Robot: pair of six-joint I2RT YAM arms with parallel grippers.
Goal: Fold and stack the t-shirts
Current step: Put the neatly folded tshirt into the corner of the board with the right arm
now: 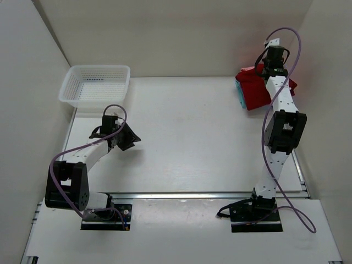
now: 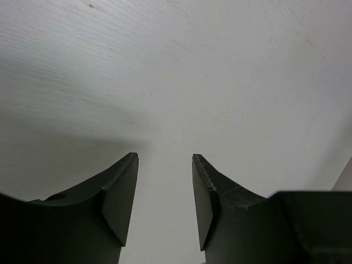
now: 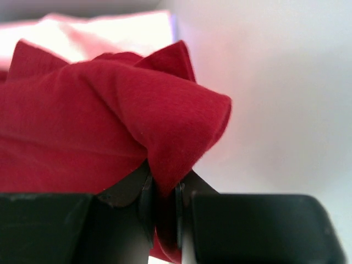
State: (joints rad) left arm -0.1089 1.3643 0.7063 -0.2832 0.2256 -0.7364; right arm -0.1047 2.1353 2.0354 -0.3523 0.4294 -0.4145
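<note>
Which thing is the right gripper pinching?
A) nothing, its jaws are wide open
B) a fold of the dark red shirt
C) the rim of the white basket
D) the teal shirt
B: in the right wrist view, the right gripper is closed on a bunched fold of the dark red shirt.

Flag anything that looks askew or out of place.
The dark red t-shirt on the far-right stack lies bunched and crooked, a fold pinched in the right gripper; the teal shirt beneath pokes out on the left. Nothing else odd.
</note>
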